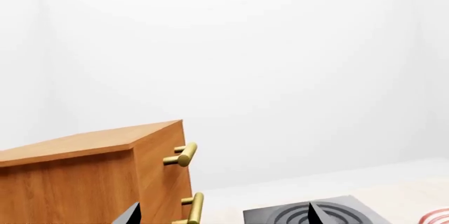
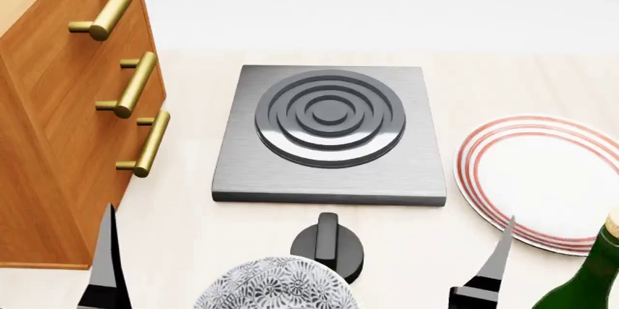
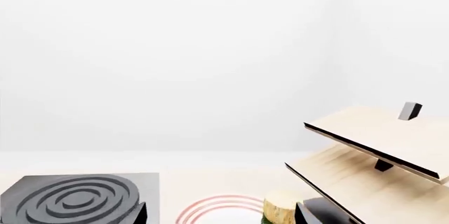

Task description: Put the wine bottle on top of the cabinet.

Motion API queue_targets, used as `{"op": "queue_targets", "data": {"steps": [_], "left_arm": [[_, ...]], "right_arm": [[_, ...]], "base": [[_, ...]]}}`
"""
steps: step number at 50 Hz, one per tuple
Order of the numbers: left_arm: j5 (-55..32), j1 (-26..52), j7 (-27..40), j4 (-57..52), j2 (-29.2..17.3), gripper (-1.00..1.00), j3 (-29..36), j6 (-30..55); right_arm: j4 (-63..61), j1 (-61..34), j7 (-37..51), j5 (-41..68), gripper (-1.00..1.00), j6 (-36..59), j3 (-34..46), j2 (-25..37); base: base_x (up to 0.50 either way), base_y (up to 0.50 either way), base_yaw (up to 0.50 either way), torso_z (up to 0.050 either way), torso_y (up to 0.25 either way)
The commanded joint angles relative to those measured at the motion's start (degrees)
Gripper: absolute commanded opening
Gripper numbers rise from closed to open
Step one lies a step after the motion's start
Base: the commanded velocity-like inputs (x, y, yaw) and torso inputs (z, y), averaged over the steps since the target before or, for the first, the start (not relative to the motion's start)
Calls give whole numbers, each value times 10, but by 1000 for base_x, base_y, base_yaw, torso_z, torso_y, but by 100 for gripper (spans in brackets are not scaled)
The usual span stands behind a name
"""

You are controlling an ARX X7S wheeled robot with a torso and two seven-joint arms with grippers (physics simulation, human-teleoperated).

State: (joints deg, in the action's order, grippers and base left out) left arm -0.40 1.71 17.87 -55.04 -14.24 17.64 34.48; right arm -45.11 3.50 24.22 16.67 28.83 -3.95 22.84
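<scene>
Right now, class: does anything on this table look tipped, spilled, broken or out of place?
Nothing stands out. The wine bottle stands upright beside the striped plate, still corked. The hotplate lies flat and square, the cabinet has its drawers closed, and the patterned bowl shows no spill.

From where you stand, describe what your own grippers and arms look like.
Little shows. In the head view the left gripper appears as a thin, dark, blade-like finger tapering to a point, black at its base; the right gripper looks alike, grey-edged on a black block. The wrist views show only black, pointed fingertips at the frame edge. No arm links, cables, markings or sleeves are visible.
</scene>
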Motion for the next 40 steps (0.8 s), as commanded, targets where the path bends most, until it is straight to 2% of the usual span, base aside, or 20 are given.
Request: {"op": "queue_targets", "data": {"steps": [1,30,40], "left_arm": [[-14,-4,-19,-6,11,100,-21,-12],[-21,-2,-7,-7,1,100,-18,-8],[-24,-2,-3,-3,-2,100,-17,-10]], "right_arm": [[9,-16,-9,4,100,16,-45,-2],[199,-120,-27,-13,100,-19,-2,-11],[218,-115,-26,-10,100,-30,-11,-12]], "base": [[0,0,0,0,0],[0,0,0,0,0],[0,0,0,0,0]]}}
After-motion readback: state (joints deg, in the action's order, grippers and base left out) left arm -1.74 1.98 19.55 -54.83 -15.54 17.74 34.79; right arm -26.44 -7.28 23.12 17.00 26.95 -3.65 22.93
